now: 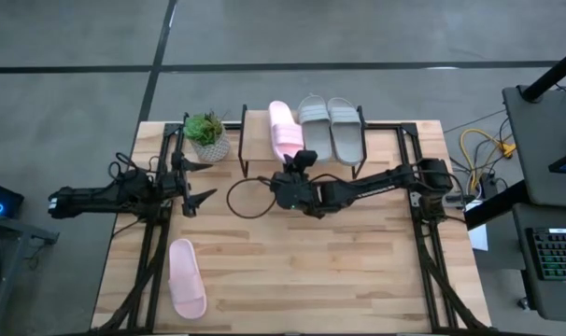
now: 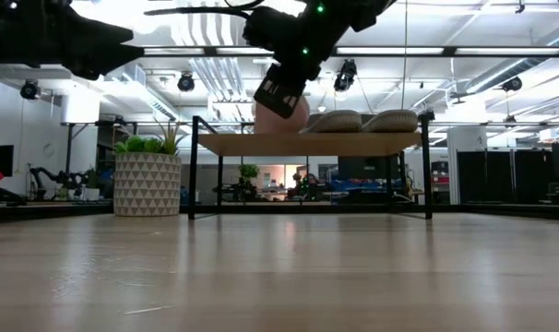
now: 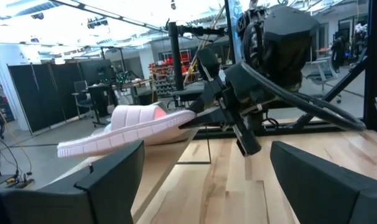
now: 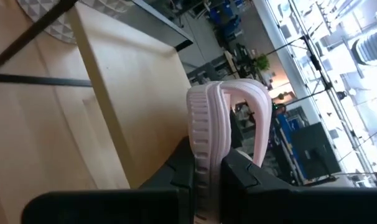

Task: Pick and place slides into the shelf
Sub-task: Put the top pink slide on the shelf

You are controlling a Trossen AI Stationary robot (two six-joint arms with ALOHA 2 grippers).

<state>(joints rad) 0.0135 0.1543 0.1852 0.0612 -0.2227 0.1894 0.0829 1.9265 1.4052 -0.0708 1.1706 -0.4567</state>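
A light pink slide (image 1: 284, 129) lies lengthwise over the shelf's (image 1: 255, 131) top board, beside the grey-green pair (image 1: 331, 126) that rests sole-down on it. My right gripper (image 1: 297, 166) is shut on the pink slide's near end. In the low view this gripper (image 2: 279, 92) hides most of the slide (image 2: 293, 115) just above the shelf board (image 2: 353, 143). Whether the slide touches the board, I cannot tell. The second pink slide (image 1: 185, 278) lies flat on the table near its near left corner. My left gripper (image 1: 194, 184) waits open at the left, touching nothing. My right gripper pinches the pink slide's sole at its near end (image 4: 207, 163) between the two fingers, one on each face of the sole. It reaches in from the table's near side along the slide's length. The slide (image 3: 123, 132) stretches away from the fingers, close to level, strap (image 4: 254, 109) beyond them.
A potted plant (image 1: 206, 136) stands left of the shelf at the far edge. A dark loop of my right arm's own cable (image 1: 250, 198) hangs above the table in front of the shelf. Black frame rails run along both table sides. Bare wood spreads across the near half of the table.
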